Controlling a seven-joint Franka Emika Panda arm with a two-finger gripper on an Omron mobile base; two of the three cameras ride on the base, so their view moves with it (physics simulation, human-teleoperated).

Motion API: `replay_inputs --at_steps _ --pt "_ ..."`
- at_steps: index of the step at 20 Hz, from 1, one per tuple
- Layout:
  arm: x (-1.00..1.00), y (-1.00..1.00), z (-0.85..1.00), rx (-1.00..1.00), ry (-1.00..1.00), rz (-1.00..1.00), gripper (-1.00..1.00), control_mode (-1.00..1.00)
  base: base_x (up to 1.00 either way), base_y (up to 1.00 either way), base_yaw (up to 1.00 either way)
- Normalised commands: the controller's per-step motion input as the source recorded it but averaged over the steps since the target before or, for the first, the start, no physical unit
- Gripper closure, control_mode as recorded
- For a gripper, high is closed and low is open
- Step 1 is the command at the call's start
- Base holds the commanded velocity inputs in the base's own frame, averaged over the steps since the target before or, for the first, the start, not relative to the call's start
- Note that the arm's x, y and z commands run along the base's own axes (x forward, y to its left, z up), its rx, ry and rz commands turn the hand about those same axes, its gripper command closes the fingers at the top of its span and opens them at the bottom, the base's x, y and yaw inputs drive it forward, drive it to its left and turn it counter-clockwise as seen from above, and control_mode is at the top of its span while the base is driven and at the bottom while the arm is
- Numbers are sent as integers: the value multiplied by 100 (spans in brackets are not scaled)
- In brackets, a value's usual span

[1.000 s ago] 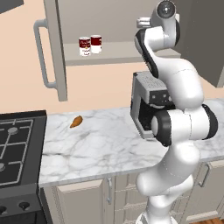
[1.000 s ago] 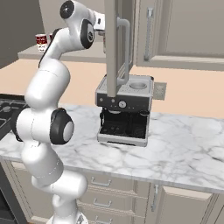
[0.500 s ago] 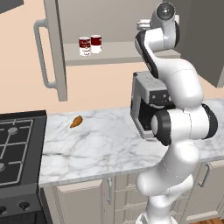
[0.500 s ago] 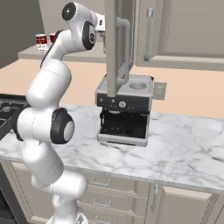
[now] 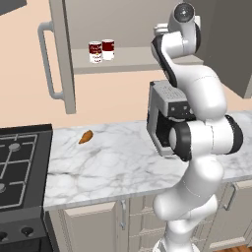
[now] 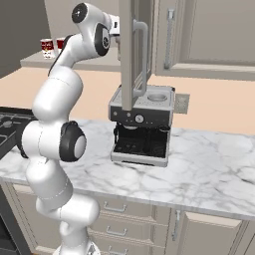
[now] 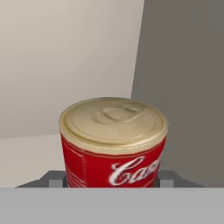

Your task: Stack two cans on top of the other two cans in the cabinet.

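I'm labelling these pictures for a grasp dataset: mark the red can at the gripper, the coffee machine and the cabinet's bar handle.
red can (image 7: 114, 164): hand view, on its red label.
coffee machine (image 6: 142, 118): right base view, on its front panel.
bar handle (image 5: 45, 61): left base view, mid-bar.

Two cans (image 5: 101, 50) are parked side by side on the cabinet (image 5: 133, 61) shelf, upper left of frame. A coffee machine (image 6: 143, 125) is set on the counter (image 5: 108, 162) below, right of centre.

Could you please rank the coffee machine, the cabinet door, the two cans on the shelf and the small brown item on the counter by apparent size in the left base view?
1. Cabinet door
2. Coffee machine, partly hidden by the arm
3. The two cans, alike
4. Brown item, roughly can-sized, so this is unsure
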Motion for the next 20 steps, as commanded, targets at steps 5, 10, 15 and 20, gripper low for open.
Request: replay_inputs --at_steps 5,10,15,20 --pt "6 0 -8 0 3 0 100 -100 0 0 0" --pt "1 -2 -15 0 5 0 100 -100 0 0 0" --pt "3 -7 -13 0 3 0 -100 -100 0 0 0" --pt "3 -4 -8 0 0 0 -100 -100 0 0 0"
